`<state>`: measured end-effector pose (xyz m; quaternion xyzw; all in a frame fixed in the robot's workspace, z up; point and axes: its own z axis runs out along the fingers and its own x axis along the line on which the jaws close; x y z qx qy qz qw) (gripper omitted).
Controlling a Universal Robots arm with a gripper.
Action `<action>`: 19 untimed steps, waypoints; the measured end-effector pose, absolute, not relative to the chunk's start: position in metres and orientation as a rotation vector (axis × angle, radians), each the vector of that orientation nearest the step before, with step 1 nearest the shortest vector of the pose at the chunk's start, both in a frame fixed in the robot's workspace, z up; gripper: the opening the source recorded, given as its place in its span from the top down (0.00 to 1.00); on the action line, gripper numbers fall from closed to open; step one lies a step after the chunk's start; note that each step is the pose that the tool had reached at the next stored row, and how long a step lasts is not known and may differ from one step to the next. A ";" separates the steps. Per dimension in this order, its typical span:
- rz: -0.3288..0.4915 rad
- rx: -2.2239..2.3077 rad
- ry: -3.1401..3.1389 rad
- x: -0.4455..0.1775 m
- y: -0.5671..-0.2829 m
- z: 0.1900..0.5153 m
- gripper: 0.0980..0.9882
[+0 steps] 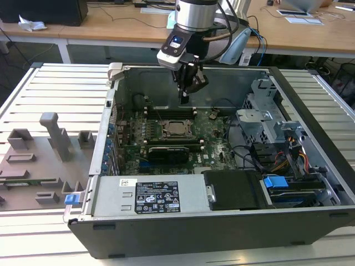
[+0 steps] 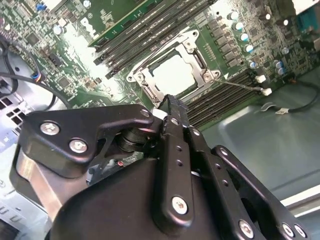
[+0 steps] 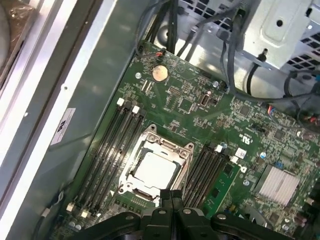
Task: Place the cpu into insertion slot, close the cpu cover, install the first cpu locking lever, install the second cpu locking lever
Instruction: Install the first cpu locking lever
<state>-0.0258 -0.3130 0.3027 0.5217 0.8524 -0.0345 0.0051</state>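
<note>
Risk, as I judge it: a descent slightly off line would jab the memory slots (image 3: pixel 112 150) or skid across the cover (image 3: pixel 167 144). The cpu (image 3: pixel 154 170) sits in the slot (image 1: pixel 165 128) under that cover. The fingers (image 2: pixel 175 112) hang above its edge, pressed together, empty, touching nothing.

One cpu (image 3: pixel 155 170) lay in one insertion slot (image 3: pixel 128 188), one cpu cover (image 3: pixel 165 148) over that slot, two banks of memory slots (image 3: pixel 112 150) flanked it, one coin battery (image 3: pixel 159 73) and one finned heatsink (image 3: pixel 276 183) near it.
</note>
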 end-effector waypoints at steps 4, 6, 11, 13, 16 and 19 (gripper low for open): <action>-0.107 1.559 2.711 -0.026 -0.313 0.303 0.99; -0.107 1.527 2.729 -0.026 -0.313 0.303 0.99; -0.106 1.418 2.784 -0.026 -0.313 0.303 0.99; -0.106 1.385 2.799 -0.026 -0.313 0.303 0.99; -0.105 1.288 2.843 -0.026 -0.313 0.303 0.99; -0.104 1.236 2.865 -0.026 -0.313 0.303 0.99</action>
